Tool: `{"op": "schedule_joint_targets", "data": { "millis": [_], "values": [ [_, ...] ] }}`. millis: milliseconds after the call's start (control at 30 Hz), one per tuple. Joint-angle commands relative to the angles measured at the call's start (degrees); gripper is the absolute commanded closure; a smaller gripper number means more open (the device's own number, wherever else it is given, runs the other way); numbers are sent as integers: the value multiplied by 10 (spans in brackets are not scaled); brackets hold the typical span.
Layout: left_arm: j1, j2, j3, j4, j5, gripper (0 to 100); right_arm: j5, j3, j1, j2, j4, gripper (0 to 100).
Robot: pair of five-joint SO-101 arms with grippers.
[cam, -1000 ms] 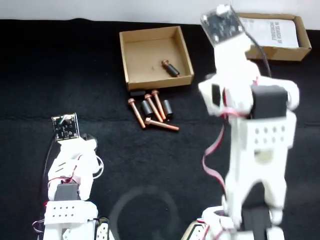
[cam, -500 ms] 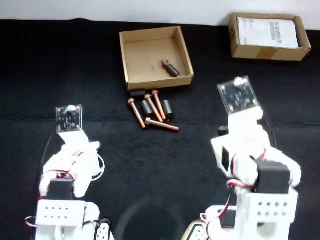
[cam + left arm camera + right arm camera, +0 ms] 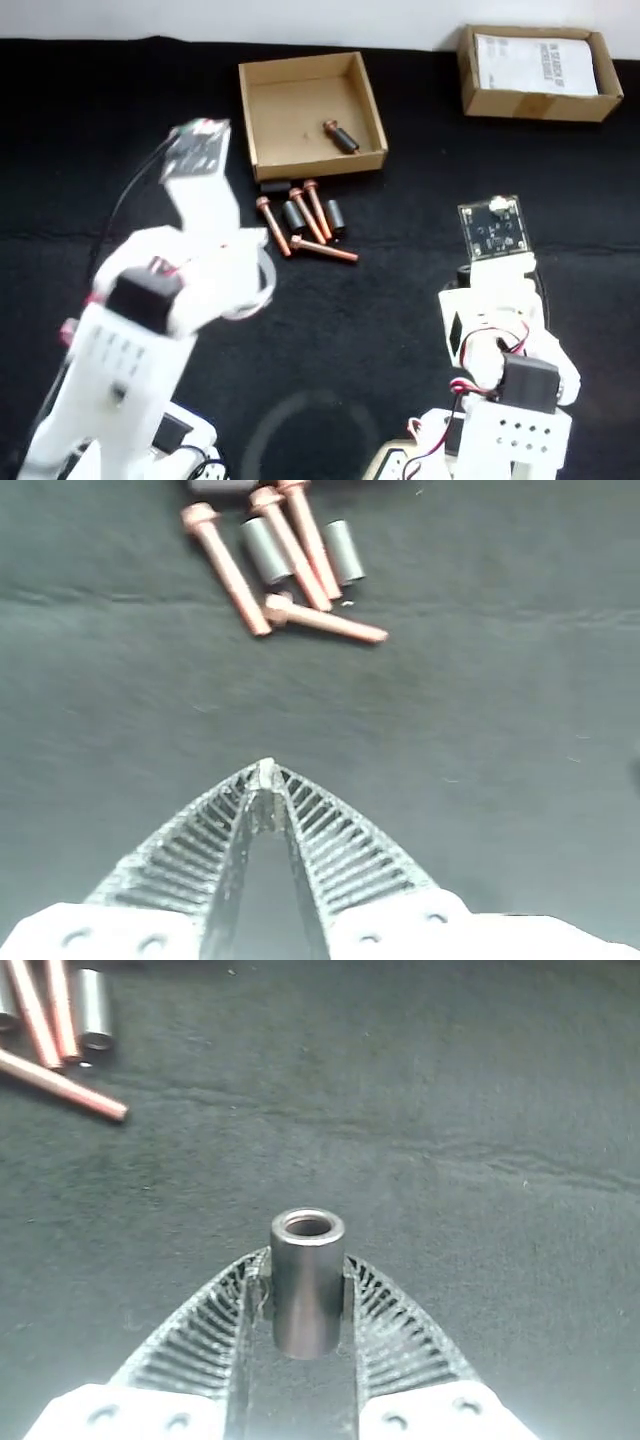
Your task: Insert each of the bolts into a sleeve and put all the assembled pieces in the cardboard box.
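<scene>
The right tool (image 3: 303,1260) grips a steel sleeve (image 3: 308,1305) upright between its fingers. The left tool (image 3: 265,777) is closed on nothing. Loose bolts (image 3: 228,572) and sleeves (image 3: 343,550) lie well ahead of it on the tabletop (image 3: 480,730). Beyond them, the cardboard box (image 3: 300,115) holds one assembled piece (image 3: 341,137).

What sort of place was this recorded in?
Probably a lab or hobby bench for tabletop robot manipulation: a table draped in black cloth, loose bolts and sleeves for assembly, and a cardboard box.
</scene>
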Motion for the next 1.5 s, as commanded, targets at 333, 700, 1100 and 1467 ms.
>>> {"op": "schedule_joint_targets", "data": {
  "millis": [333,700,1100,1467],
  "values": [
    [22,496,-333,8,218,988,9,31,63,-12,-44,990],
    [-12,748,-531,100,263,987,5,31,61,-12,-44,990],
    [-27,851,-592,105,261,985,4,31,59,-8,-51,990],
    [-15,844,-604,125,261,772,6,31,59,-8,-52,990]
  ]
}}
